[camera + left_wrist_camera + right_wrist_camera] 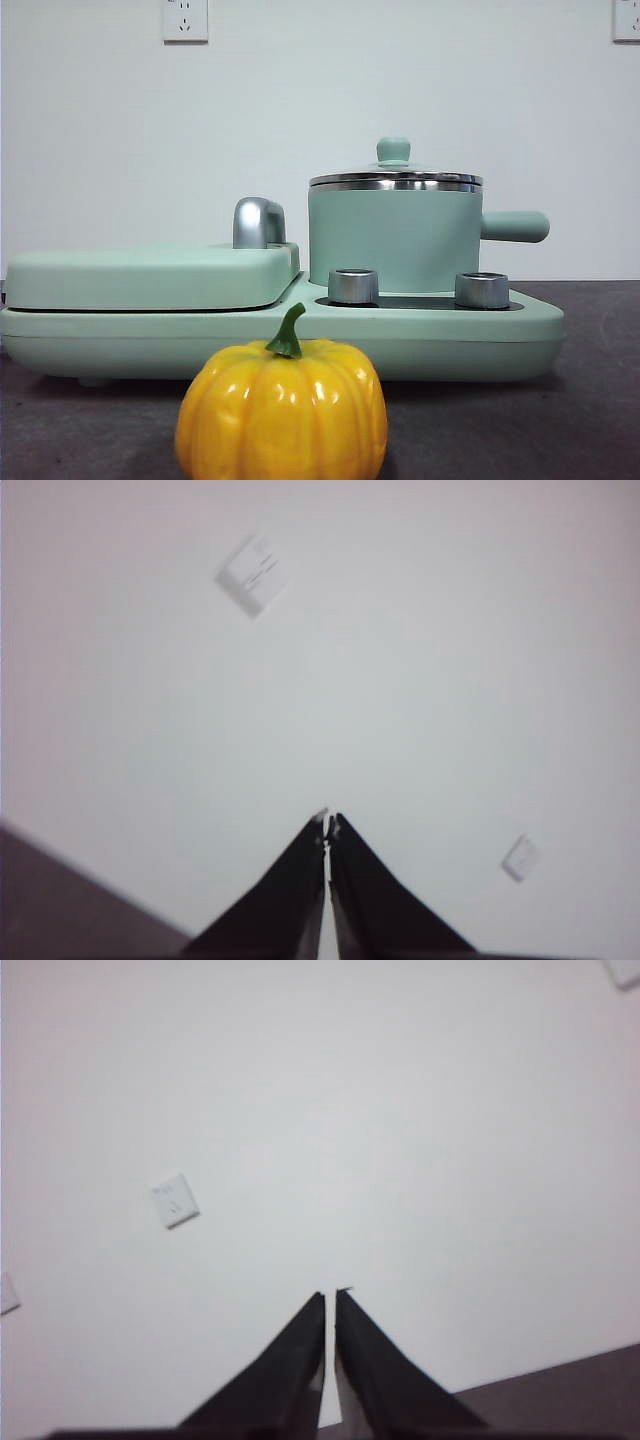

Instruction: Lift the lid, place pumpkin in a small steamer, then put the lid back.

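Pumpkin (282,412) sits before the lidded small steamer (395,240), no tool near.

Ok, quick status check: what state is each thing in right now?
lid: on the pot, closed
pot: upright on the cooker, covered
pumpkin: upright on the table, in front of the cooker, untouched
griddle cover: down, closed
left gripper: shut, empty, facing the wall
right gripper: shut, empty, facing the wall
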`<state>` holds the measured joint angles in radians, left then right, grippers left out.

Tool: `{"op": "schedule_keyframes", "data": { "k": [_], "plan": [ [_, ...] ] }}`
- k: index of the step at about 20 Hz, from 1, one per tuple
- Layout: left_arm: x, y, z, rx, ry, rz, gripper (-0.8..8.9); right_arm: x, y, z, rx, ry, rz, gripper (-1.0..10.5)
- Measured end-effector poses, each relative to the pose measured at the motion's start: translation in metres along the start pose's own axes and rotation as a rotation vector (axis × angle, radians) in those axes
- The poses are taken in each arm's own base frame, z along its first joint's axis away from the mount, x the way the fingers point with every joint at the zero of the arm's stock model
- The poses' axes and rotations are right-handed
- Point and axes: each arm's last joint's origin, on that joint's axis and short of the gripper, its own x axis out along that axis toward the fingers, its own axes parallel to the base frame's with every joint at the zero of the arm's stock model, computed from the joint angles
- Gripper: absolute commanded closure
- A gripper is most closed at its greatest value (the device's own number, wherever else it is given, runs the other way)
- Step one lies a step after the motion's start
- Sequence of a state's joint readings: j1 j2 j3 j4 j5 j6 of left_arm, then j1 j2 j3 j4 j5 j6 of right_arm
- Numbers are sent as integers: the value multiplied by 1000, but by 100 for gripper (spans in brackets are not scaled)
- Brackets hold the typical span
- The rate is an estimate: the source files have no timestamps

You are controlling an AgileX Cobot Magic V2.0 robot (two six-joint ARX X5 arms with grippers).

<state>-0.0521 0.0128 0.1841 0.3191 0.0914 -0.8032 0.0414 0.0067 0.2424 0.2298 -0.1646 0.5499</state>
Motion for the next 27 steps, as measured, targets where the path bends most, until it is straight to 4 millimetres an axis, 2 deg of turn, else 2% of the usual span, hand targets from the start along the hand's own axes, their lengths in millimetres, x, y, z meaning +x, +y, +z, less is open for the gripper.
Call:
{"op": "schedule_keyframes", "data": {
  "k": [3,7,13,21,27],
  "plan": [
    [3,-14,14,24,41,24,806,3,12,18,-3,60,-7,932],
    [9,-31,29,97,194,96,806,11,22,35,-35,204,-18,932],
    [28,-50,44,235,397,77,806,30,30,47,-74,418,38,932],
    [62,-49,42,307,706,39,805,59,28,39,-156,621,178,932],
    [83,-45,31,392,913,-17,805,70,29,19,-216,753,256,932]
  ]
}}
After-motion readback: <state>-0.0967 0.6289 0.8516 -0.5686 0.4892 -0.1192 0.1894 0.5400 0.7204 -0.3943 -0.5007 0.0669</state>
